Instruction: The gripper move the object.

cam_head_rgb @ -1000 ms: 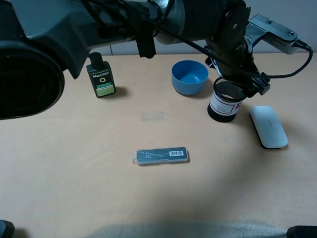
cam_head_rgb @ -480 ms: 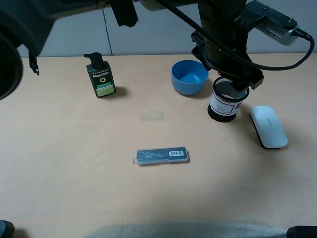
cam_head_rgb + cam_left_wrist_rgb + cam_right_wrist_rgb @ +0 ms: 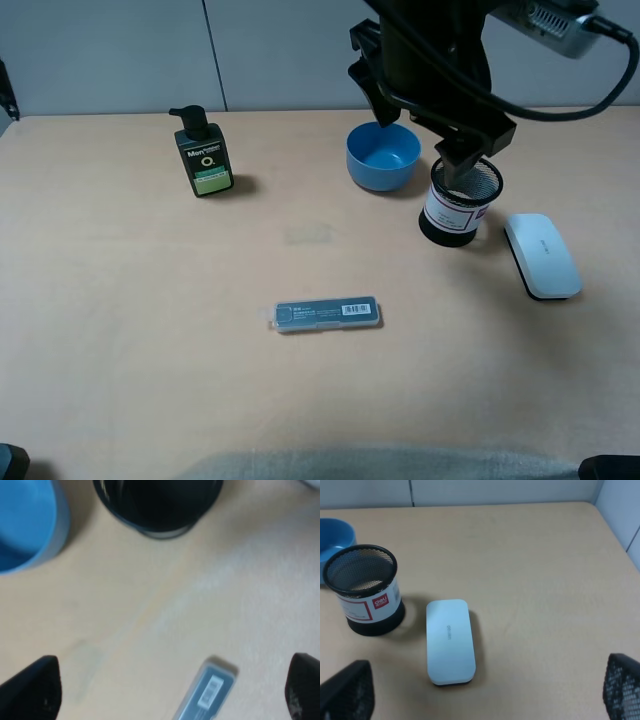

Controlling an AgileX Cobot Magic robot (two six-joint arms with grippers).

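Observation:
The black mesh pen cup (image 3: 455,210) with a white label and red marks stands upright on the table, right of centre. It also shows in the left wrist view (image 3: 157,500) and the right wrist view (image 3: 367,592). My left gripper (image 3: 458,165) reaches across and hangs just above the cup's rim, not touching it. In its wrist view the left gripper (image 3: 167,690) is open and empty, fingers far apart. My right gripper (image 3: 482,687) is open and empty, off to the cup's right; it is out of the exterior view.
A blue bowl (image 3: 383,155) stands close behind-left of the cup. A white oval mouse-like object (image 3: 541,255) lies to its right. A grey pencil case (image 3: 327,314) lies at centre front. A dark pump bottle (image 3: 204,155) stands at back left.
My left arm has risen and drawn back to the left, away from the cup's rim. The cup has stayed in place.

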